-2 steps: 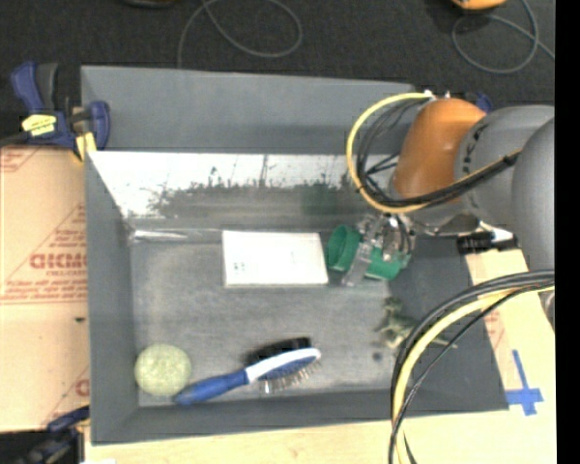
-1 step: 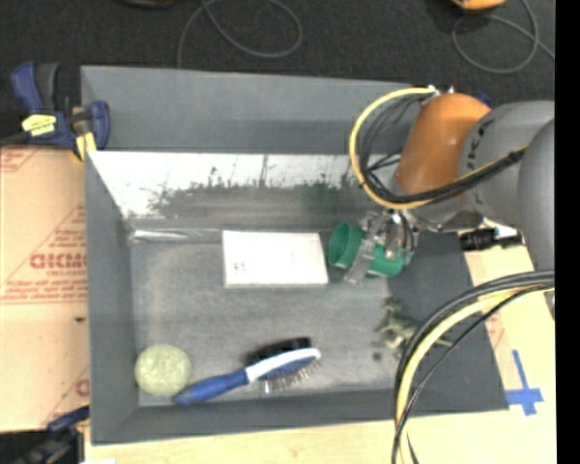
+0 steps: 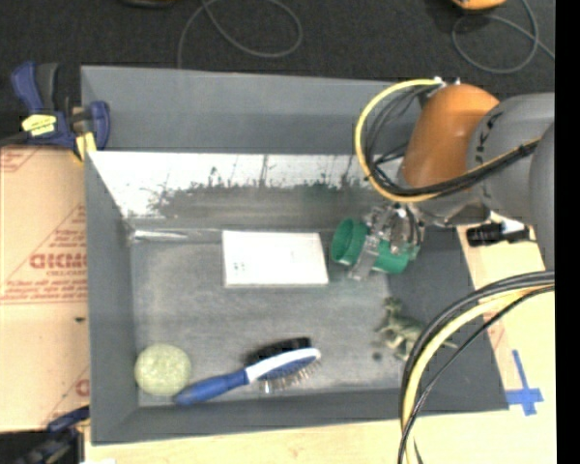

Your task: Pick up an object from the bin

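Bin (image 3: 174,307): grey metal, rectangular, with sloping walls and a flat floor that carries a few loose things well apart from one another. Arm (image 3: 522,153): grey, with an orange cover (image 3: 445,143) at the wrist and looped cables; it enters from the right of the white card and reaches down toward the floor. White card (image 3: 274,259): flat, rectangular, lying face up on the floor; all positions below refer to it. Brush (image 3: 261,370): blue handle, white head, dark bristles; it lies in front of the card, handle pointing to the card's left and front, head below the card's right half. Ball (image 3: 162,368): pale yellow-green, round, in front of the card and to its left, just beside the end of the brush handle. Green thing (image 3: 346,243): a round, cup-like part lies just to the right of the card's right edge, with more green plastic showing on the far side of the gripper. Gripper (image 3: 387,240): low over the floor, right of the card, directly at the green thing and touching or nearly touching it; whether the gripper is apart, together or clamped on the green thing cannot be told. Olive pieces (image 3: 396,329): small, dark, irregular, to the right of the card and in front of it, below the gripper.
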`<control>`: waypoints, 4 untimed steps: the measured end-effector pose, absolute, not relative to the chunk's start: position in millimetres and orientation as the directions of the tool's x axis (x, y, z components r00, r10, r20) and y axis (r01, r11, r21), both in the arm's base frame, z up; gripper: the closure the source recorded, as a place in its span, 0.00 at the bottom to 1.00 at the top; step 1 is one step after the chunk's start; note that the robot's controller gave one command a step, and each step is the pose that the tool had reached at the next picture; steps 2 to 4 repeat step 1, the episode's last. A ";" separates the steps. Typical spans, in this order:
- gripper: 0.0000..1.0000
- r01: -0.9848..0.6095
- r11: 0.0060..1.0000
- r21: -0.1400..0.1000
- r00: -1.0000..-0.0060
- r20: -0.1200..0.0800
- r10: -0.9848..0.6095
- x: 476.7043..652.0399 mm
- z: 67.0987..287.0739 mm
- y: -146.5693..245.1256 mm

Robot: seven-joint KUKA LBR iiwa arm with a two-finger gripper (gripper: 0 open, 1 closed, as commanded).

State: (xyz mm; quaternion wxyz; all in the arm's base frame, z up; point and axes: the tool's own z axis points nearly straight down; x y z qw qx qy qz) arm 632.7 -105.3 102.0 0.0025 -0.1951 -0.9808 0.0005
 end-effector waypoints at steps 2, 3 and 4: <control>1.00 0.382 0.924 0.000 -0.924 0.000 0.382 634.0 124.7 -105.5; 1.00 0.382 0.924 0.000 -0.924 0.000 0.382 634.0 124.7 -105.5; 1.00 0.382 0.924 0.000 -0.924 0.000 0.382 634.0 124.7 -105.5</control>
